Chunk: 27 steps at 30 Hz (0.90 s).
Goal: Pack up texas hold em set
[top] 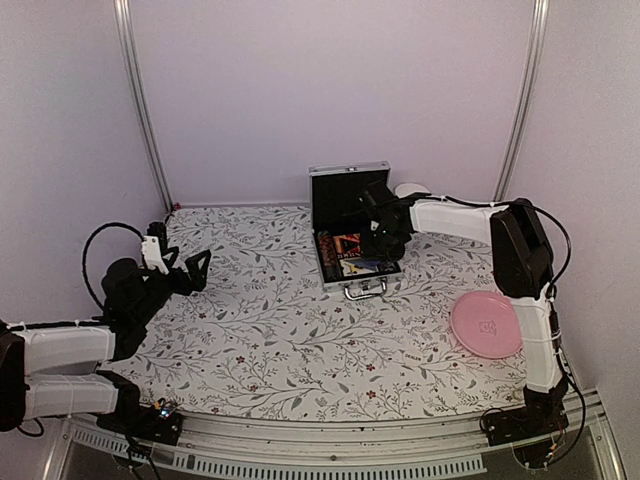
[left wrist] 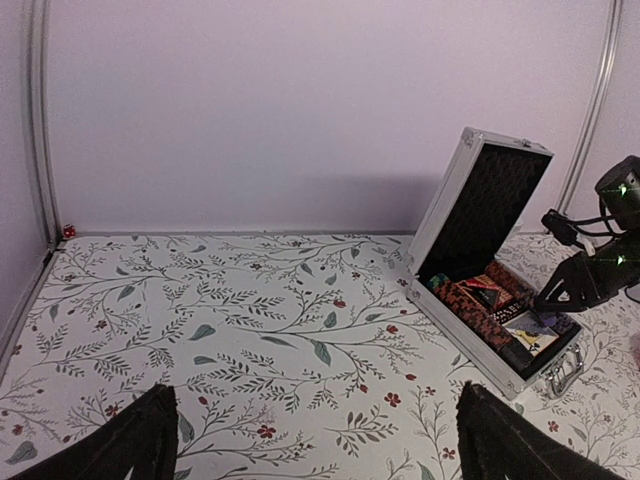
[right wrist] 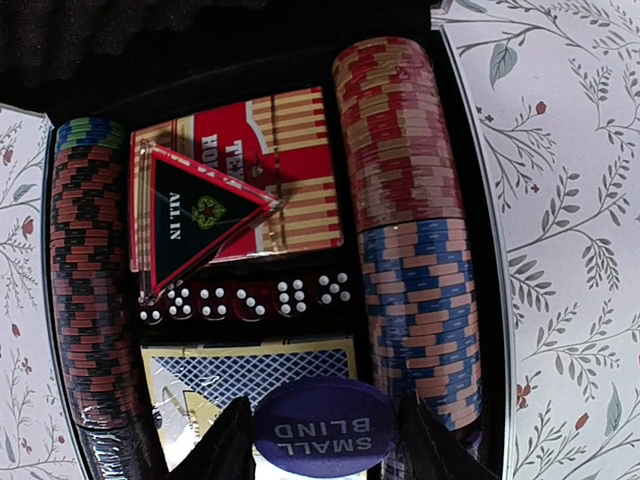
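Note:
The silver case [top: 349, 200] stands open at the back middle, lid upright; it also shows in the left wrist view [left wrist: 484, 197]. My right gripper [top: 379, 238] hangs over its tray. In the right wrist view my right gripper [right wrist: 325, 447] is shut on a blue disc [right wrist: 325, 432] marked SMALL BLIND, just above a blue card deck [right wrist: 245, 372]. A black triangle [right wrist: 195, 215] lies on a red card deck [right wrist: 295, 165], with a row of red dice [right wrist: 245, 298] below. Chip stacks [right wrist: 92, 290] [right wrist: 412, 220] line both sides. My left gripper [top: 193, 270] [left wrist: 315, 445] is open and empty over the table's left.
A pink plate [top: 487, 324] lies right of the case, near the right arm. A white bowl [top: 412, 189] sits behind the right arm by the back wall. The flowered cloth [top: 290, 330] covers the table.

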Tool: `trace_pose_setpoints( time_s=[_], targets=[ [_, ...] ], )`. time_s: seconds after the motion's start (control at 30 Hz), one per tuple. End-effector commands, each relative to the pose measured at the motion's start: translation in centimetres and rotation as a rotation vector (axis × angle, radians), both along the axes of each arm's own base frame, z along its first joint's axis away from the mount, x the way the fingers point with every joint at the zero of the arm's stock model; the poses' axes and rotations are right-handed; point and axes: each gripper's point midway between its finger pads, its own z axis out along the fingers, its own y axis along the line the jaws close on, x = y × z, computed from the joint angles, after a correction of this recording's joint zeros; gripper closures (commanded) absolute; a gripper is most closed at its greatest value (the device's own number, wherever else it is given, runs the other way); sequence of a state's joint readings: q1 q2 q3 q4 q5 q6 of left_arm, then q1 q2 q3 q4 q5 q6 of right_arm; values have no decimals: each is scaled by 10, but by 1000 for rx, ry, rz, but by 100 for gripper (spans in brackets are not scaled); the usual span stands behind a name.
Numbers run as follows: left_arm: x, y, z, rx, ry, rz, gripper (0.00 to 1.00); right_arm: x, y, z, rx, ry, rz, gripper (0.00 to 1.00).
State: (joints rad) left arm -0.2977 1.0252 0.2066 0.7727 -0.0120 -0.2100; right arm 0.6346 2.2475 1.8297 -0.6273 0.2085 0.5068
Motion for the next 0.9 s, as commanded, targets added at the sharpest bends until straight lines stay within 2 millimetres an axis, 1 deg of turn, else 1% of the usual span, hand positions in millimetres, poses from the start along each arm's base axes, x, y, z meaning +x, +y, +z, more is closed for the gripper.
trace_pose_setpoints(
  time_s=[0.0,0.1,0.37,0.57,0.63,0.8,0.87],
  targets=[
    [1,2,2,-2,-9,5,3,3,9,-3,22,9,34,53],
    [2,2,1,-2,-4,3,3,2,13,-5,37,16,45,53],
    [3,1,0,-1,0,2,3,-1,14,-10,40,34,63,53],
    [3,1,-2,1,4,0,3,-2,15,-10,43,36,64,48],
    [3,1,-1,0,4,1,3,-2,15,-9,39,34,68,44],
    [4,1,-1,0,4,0,3,0,13,-2,38,16,64,41],
    [4,1,-1,1,4,0,3,1,14,6,42,0,65,40]
  ],
)
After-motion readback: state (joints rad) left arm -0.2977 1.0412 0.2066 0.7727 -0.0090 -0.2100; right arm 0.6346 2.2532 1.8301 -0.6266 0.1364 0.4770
